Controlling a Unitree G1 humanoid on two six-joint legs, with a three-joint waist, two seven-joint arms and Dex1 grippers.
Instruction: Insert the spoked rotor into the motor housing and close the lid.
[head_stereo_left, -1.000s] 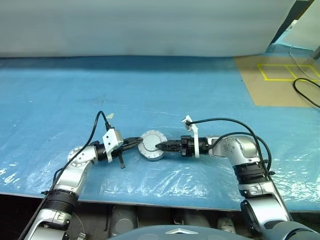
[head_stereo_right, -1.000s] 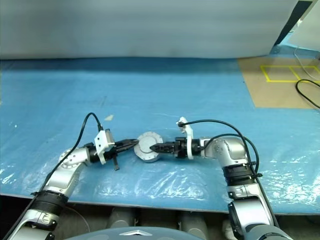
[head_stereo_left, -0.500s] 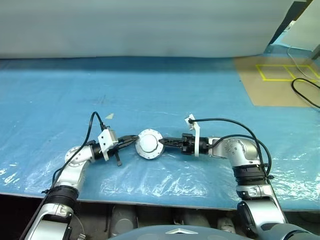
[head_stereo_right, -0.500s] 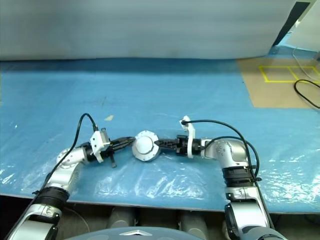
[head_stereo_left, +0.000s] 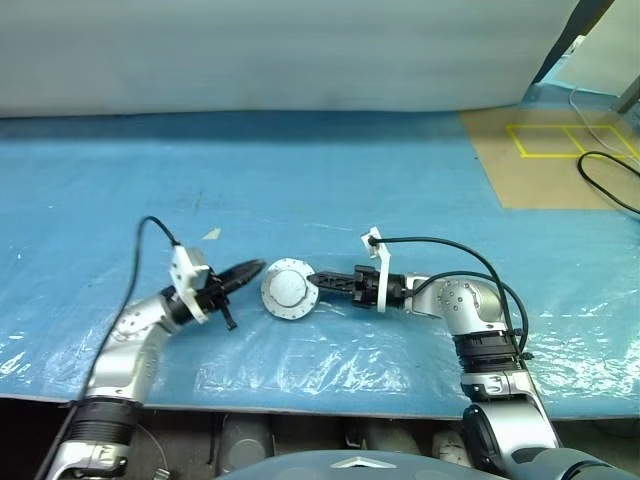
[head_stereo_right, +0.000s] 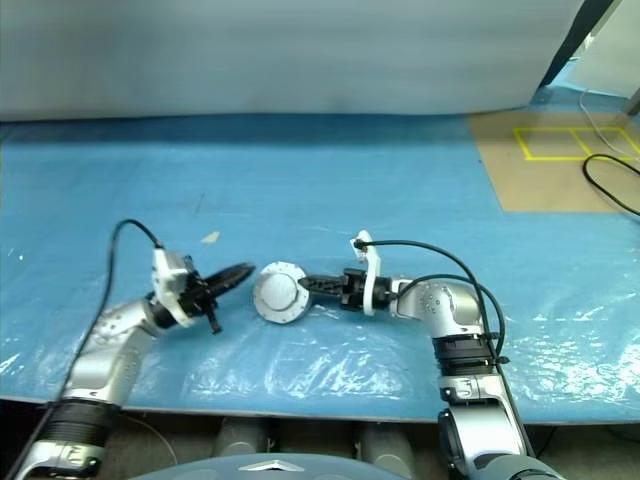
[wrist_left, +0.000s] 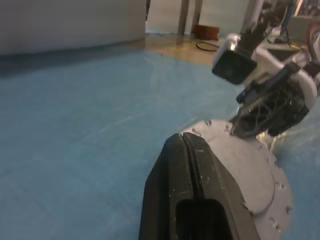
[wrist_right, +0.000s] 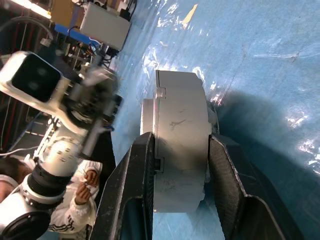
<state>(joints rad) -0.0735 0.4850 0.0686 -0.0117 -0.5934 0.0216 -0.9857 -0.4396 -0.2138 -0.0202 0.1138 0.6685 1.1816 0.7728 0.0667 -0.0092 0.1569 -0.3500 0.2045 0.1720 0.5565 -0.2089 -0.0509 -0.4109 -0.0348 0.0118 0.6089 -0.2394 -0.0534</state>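
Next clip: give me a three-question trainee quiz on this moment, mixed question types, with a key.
1. True or false: the lid lies closed over the motor housing.
2. Which pincer grips the closed housing?
A. left pincer
B. right pincer
C. neither
3. Fill in: the left pincer's fingers are ____.

Key: 1 true: the plain grey face is up and no windings show. 2 B: its fingers sit on either side of the casing, while the left pincer is apart from it. 3 shut.

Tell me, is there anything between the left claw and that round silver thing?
Nothing. In the left eye view only a bare strip of blue table cover separates the shut left gripper from the closed motor housing, which the right gripper holds.
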